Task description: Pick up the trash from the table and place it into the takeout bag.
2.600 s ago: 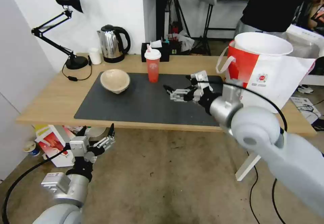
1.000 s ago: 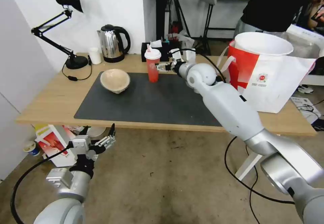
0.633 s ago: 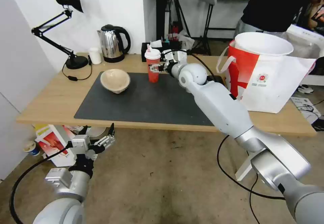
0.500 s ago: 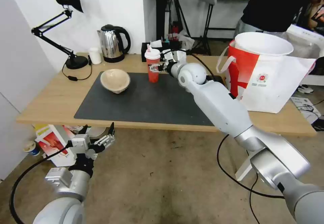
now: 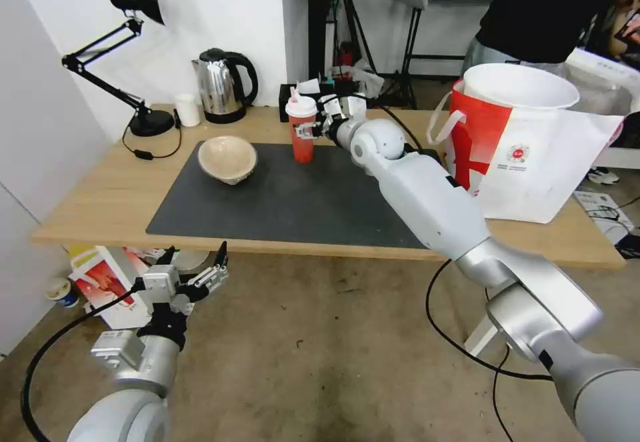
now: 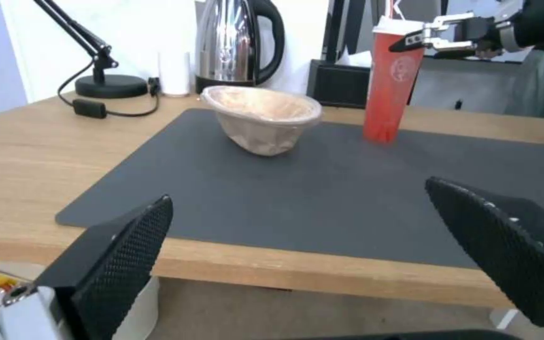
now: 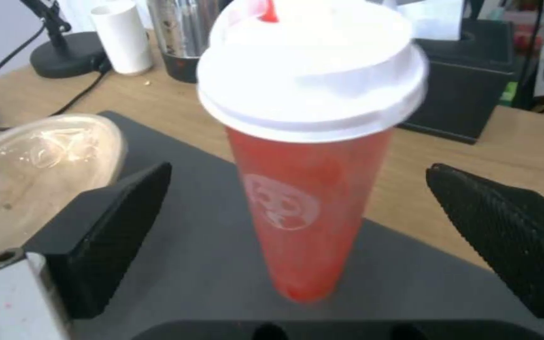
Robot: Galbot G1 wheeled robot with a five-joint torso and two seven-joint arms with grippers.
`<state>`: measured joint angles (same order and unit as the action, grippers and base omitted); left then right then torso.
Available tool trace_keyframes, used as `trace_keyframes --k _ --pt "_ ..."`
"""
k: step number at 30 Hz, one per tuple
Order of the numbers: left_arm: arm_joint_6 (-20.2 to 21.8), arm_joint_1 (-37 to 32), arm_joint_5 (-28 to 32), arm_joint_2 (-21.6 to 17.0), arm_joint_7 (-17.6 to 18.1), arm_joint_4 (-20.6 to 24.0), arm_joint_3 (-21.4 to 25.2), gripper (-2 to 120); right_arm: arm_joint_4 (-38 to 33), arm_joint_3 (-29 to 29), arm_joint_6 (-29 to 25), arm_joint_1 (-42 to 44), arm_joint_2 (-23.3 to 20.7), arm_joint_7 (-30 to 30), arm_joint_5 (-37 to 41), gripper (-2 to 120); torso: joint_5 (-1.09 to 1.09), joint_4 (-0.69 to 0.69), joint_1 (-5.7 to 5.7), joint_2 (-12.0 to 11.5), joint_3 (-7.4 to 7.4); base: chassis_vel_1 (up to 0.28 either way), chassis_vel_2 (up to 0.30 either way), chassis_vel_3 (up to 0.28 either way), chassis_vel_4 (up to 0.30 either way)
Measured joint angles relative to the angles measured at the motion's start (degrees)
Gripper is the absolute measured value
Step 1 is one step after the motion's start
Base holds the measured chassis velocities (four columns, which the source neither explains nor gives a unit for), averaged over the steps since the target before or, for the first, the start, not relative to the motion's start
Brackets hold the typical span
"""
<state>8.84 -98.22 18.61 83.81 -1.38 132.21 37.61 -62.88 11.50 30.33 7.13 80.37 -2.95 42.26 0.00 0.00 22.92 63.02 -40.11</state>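
Red drink cup stands upright at the far edge of the dark mat on the table; I have my right gripper at its upper part, fingers spread either side, not touching. My left gripper hangs open in front of the table edge

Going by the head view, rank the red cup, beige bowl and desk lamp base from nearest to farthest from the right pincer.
1. Red cup, right at the right pincer.
2. Beige bowl, farther left on the mat.
3. Desk lamp base, far left, near the wall.
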Motion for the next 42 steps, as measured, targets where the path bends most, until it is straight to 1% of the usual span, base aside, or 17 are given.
trace_keyframes --k 8,15,21,23,24,27,38,42 --pt "-0.28 -0.06 0.00 0.00 -0.01 -0.11 0.13 100 3.85 -0.52 -1.60 -0.41 2.28 1.66 -2.51 100 0.00 0.00 0.00 0.00 0.00 0.000 0.000 0.000 0.000" --pt "-0.32 0.05 0.01 -0.07 -0.03 -0.20 0.10 100 6.69 -1.23 -3.09 -1.03 3.19 3.35 -4.66 100 0.00 -0.01 0.00 0.00 0.00 0.000 0.000 0.000 0.000" --pt "-0.38 0.11 0.02 -0.03 -0.07 -0.27 -0.19 100 10.31 -1.90 -6.37 -1.50 4.44 5.84 -7.48 100 0.00 -0.01 0.00 0.00 0.00 0.000 0.000 0.000 0.000" --pt "-0.52 0.11 -0.01 0.05 -0.12 -0.37 -0.34 100 13.14 -2.64 -8.52 -1.87 5.46 7.26 -8.68 100 0.00 0.00 0.00 0.00 0.00 0.000 0.000 0.000 0.000" --pt "-0.52 0.11 -0.01 0.05 -0.12 -0.37 -0.34 100 13.14 -2.64 -8.52 -1.87 5.46 7.26 -8.68 100 0.00 0.00 0.00 0.00 0.00 0.000 0.000 0.000 0.000" --pt "-0.77 0.02 -0.05 0.06 -0.17 -0.52 -0.44 100 16.05 -3.26 -10.81 -2.22 6.33 9.25 -9.54 100 0.00 -0.01 0.00 0.00 0.00 0.000 0.000 0.000 0.000" --pt "-1.00 0.37 0.07 -0.33 -0.21 -0.74 -0.53 100 18.37 -3.77 -11.91 -2.63 7.90 10.23 -10.77 100 0.00 0.00 0.00 0.00 0.00 0.000 0.000 0.000 0.000" --pt "-1.13 0.54 0.33 -0.58 -0.22 -0.83 -0.61 100 20.21 -4.37 -13.09 -2.75 8.85 10.96 -11.76 100 0.00 0.00 0.00 0.00 0.00 0.000 0.000 0.000 0.000"
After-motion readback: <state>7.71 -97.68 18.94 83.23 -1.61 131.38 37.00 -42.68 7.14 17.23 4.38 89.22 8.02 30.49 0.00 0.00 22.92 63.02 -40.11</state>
